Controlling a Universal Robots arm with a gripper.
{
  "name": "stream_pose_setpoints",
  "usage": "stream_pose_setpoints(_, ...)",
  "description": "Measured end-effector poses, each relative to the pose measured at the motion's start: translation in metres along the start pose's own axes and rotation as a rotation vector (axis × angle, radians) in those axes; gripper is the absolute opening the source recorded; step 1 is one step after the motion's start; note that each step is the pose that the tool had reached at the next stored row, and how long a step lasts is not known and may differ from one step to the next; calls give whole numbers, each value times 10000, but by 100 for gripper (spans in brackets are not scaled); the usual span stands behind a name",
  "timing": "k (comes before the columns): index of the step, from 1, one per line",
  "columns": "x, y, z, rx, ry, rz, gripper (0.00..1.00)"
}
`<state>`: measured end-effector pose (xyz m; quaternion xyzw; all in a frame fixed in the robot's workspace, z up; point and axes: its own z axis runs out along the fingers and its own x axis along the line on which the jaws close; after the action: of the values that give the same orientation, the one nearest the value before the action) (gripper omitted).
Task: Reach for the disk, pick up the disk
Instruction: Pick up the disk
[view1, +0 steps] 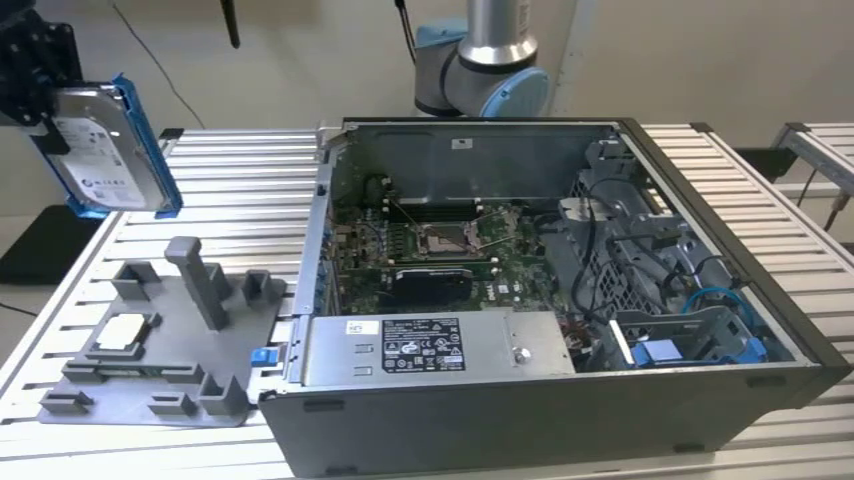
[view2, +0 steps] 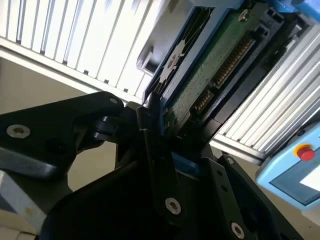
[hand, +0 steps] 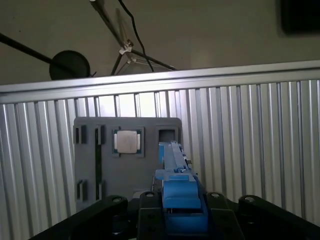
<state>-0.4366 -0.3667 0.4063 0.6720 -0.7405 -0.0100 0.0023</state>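
The fingers (view2: 152, 135) are clamping the disk (view2: 210, 75), one dark bar pressing on the blue frame along its edge and the other side pressing from the circuit-board face. The grasp is closed on one short end of it. From that hold the disk's long axis is running straight away from the fingers, so it is hanging on edge beneath them, not lying flat. In the exterior view the disk (view1: 110, 150) is showing its labelled face high at the exterior view's left, tilting slightly and touching nothing below. Looking along the disk in the first wrist view, its blue frame (hand: 176, 185) is pointing down towards the grey tray (hand: 95, 165), its far end lining up beside the square chip (hand: 127, 141) that is sitting in its pocket. In the exterior view the tray (view1: 160, 360) is lying on the slatted worktop (view1: 227, 180), well below the disk and apart from it, with its upright posts standing free. The open computer case (view1: 534, 300) is sitting further off, towards the exterior view's right. Judging by this, the disk is hanging clear of the tray and the pick-up looks done.
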Motion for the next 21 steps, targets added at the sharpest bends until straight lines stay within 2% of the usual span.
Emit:
stream_pose_setpoints(12,-3,6,-315,1,0,-7,0)
stream_pose_setpoints(13,-4,7,-413,2,-1,-10,0)
stream_pose_setpoints(18,-6,10,-567,1,0,-12,0)
stream_pose_setpoints(19,-6,12,-655,1,0,-13,0)
stream_pose_setpoints(21,-7,12,-697,1,-1,-14,0)
